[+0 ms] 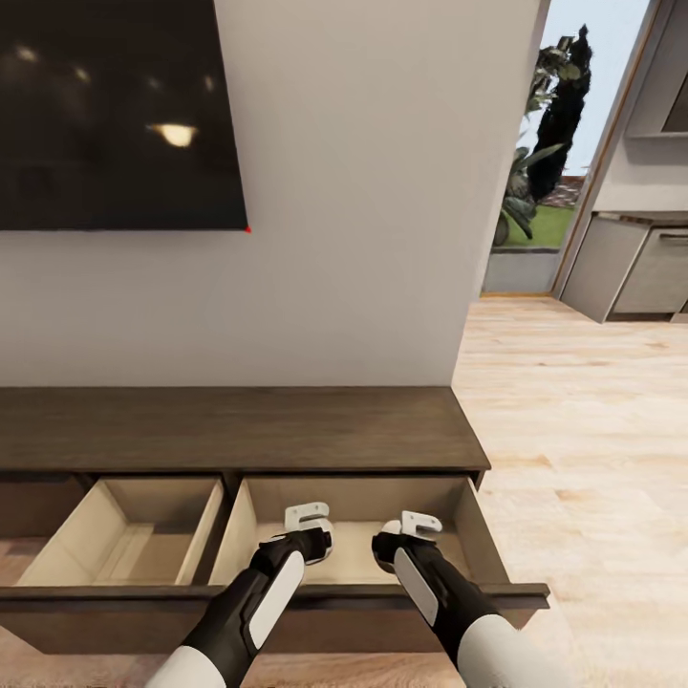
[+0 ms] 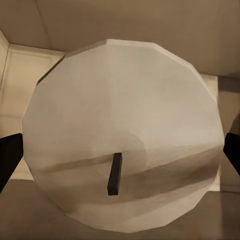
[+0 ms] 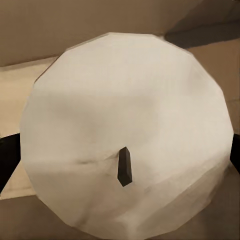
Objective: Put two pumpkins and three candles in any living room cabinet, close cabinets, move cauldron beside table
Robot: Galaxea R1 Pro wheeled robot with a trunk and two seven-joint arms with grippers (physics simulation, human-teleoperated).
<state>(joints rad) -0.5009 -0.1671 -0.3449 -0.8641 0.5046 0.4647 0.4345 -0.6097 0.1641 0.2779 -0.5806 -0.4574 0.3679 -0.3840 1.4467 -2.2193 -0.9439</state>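
Left gripper is seen in the head view lowered into the right-hand open drawer of the cabinet. In the left wrist view a candle is clamped between the two dark fingers, one at each side of its round body. Right gripper is lowered into the same drawer, just beside the left one but apart from it, and in the right wrist view it is closed on a second candle, with dark fingers against both sides.

Each candle is a stubby cylinder with a faceted rim, a matte grey-beige top faintly banded in shade, and a short dark wick standing off-centre. Whether the candles rest on the drawer floor cannot be told.

The drawer is bounded by pale, smooth wooden walls and a dark-brown front edge, over which both arms pass. Free room is left along the drawer floor on either side of the grippers. A second drawer, also pulled out, lies to the left behind a dividing wall. The cabinet top is a flat, dark, fine-grained surface set against a plain pale wall. A dark screen is mounted above. To the right, open light-plank floor extends toward grey cupboards.
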